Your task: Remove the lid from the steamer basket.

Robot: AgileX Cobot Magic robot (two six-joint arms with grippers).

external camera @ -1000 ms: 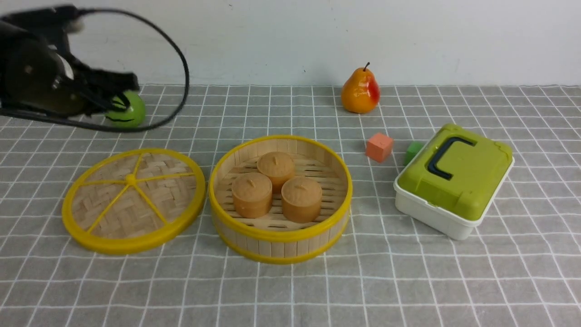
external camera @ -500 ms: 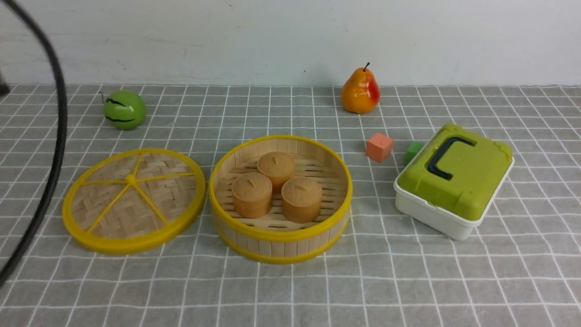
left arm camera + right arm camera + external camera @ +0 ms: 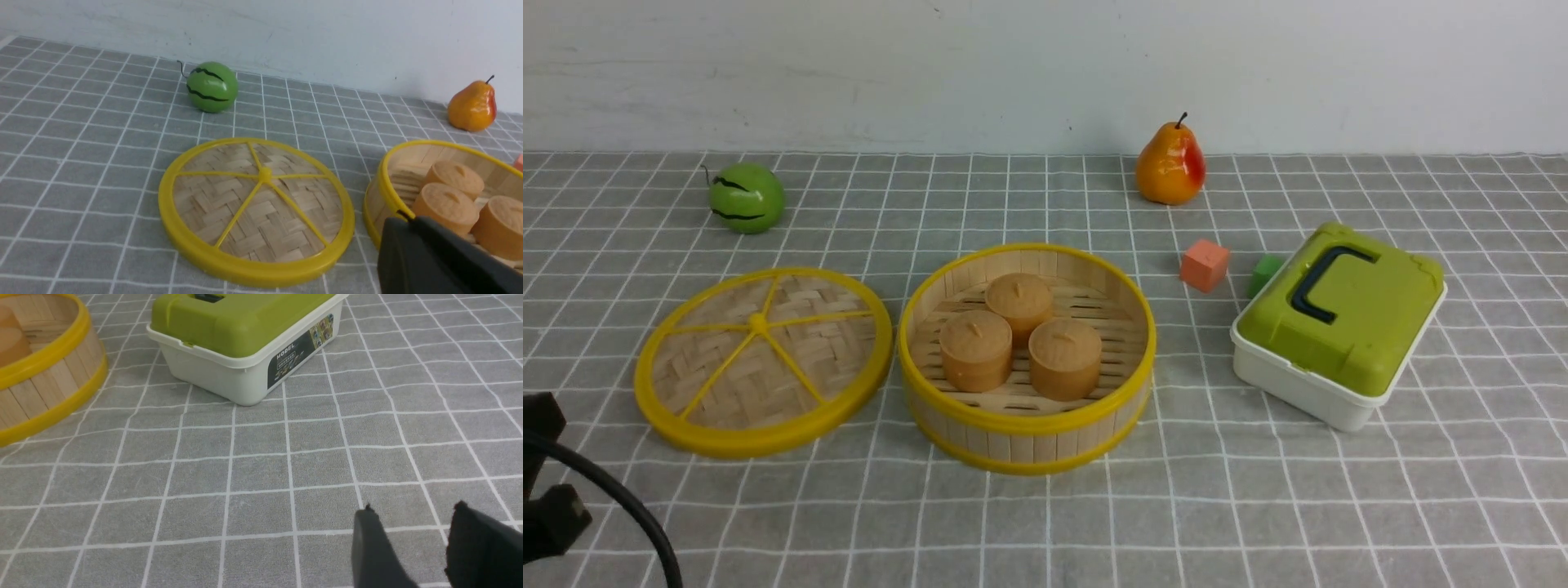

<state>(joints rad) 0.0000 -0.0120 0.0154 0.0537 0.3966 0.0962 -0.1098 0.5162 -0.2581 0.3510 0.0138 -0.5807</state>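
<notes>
Retreating: pulling the left arm [image 3: 543,490] out of the upper left of the front view, away from the green toy melon [image 3: 746,197], and bringing it down into the lower left corner, showing there now only as a dark stub trailing a loop of cable [image 3: 629,510]. Closing the left gripper [image 3: 408,217] along the way: appearing at the lower right of the left wrist view as dark fingers [image 3: 429,253] meeting at 1 tip, clamping nothing. Holding the right gripper [image 3: 412,514] parted and empty, low over the checked cloth [image 3: 1258,506], at the lower right of the right wrist view.

Leaving the lid [image 3: 762,359] untouched through all this: lying flat on the cloth at centre left of the front view, just beside the steamer basket [image 3: 1025,429], with a narrow gap showing between them in the left wrist view. Standing uncovered at centre frame, baring 3 brown buns [image 3: 1021,331] on the slatted floor.

Reading this as the task finishing: no lid on the basket, nothing gripped, backing off toward rest. Judging nothing more needing lifting, only settling the arm.
</notes>
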